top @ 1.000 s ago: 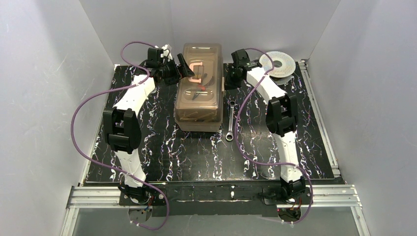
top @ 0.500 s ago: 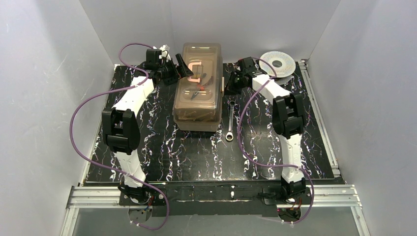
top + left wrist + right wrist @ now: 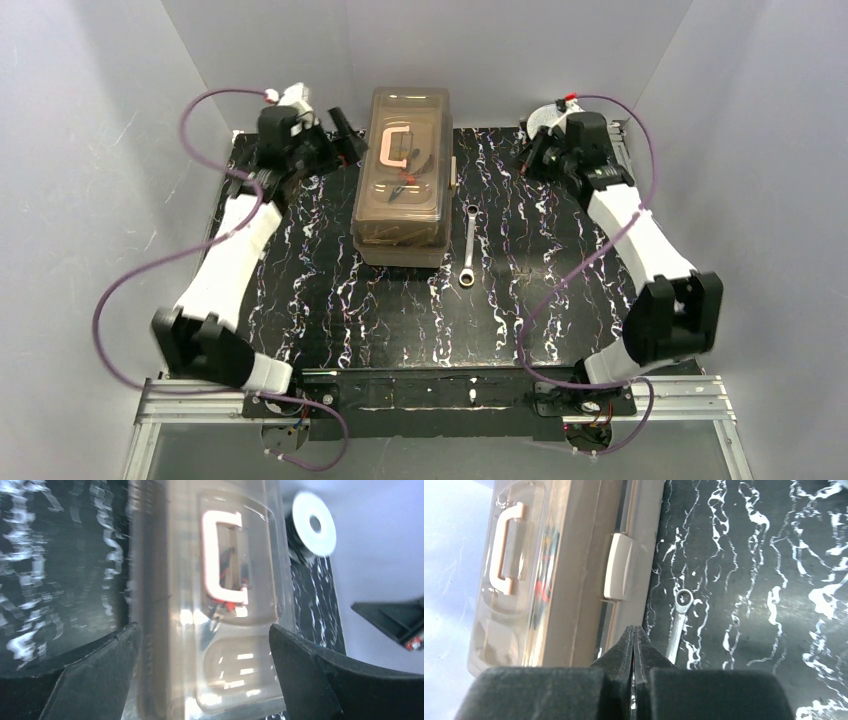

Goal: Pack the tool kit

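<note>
Top external: hands (image 3: 343, 128) (image 3: 530, 157) seemingly farther outward

We are holding our left hand (image 3: 201, 630) spread wide and our right hand (image 3: 634, 632) pressed closed, both reaching far forward.

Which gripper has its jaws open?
The left gripper: its jaws stand wide apart, framing the toolbox. On the right gripper the jaws are pressed together, holding nothing.

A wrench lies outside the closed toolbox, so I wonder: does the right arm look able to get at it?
Probably yes. The wrench lies on open table right of the toolbox, on that arm's side, nothing between it and the right gripper, which is shut.
</note>
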Controlling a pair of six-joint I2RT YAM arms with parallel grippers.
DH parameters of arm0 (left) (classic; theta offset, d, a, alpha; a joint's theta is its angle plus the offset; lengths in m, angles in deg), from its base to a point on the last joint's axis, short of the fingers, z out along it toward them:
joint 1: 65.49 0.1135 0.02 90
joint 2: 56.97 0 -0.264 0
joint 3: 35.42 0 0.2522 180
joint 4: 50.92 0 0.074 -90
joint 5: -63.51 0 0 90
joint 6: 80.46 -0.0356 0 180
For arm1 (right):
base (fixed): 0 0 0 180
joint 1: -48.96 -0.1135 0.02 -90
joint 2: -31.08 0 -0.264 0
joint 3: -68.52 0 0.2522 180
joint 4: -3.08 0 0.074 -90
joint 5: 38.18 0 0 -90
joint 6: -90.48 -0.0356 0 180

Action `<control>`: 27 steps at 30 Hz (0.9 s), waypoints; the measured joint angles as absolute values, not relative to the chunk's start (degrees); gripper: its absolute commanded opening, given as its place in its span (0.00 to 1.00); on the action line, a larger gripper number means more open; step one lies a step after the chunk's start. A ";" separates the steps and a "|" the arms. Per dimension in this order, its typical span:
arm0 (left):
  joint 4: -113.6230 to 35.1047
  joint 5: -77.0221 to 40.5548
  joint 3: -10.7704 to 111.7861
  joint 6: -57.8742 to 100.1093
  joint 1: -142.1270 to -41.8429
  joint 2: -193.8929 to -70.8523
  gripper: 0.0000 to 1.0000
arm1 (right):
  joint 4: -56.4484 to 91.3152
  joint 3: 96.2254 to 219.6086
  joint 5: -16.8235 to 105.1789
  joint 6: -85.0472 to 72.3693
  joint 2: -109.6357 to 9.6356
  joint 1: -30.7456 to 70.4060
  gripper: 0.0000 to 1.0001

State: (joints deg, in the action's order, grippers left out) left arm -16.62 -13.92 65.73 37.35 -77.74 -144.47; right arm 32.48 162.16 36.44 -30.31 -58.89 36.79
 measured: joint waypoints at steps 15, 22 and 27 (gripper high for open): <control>-41.12 -51.20 15.03 31.84 -76.64 -114.24 0.99 | 8.24 125.50 37.75 -10.29 -34.00 37.60 0.82; -59.37 -52.71 7.55 24.00 -76.64 -123.58 1.00 | -2.89 111.56 48.33 -5.72 -26.15 37.95 0.86; -70.54 -51.86 1.54 15.84 -78.26 -129.89 0.99 | -9.14 103.58 53.25 -3.19 -22.46 38.13 0.86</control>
State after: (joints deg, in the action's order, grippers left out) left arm -70.54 -51.86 1.54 15.84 -78.26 -129.89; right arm -9.14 103.58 53.25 -3.19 -22.46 38.13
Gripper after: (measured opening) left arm 0.993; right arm 0.862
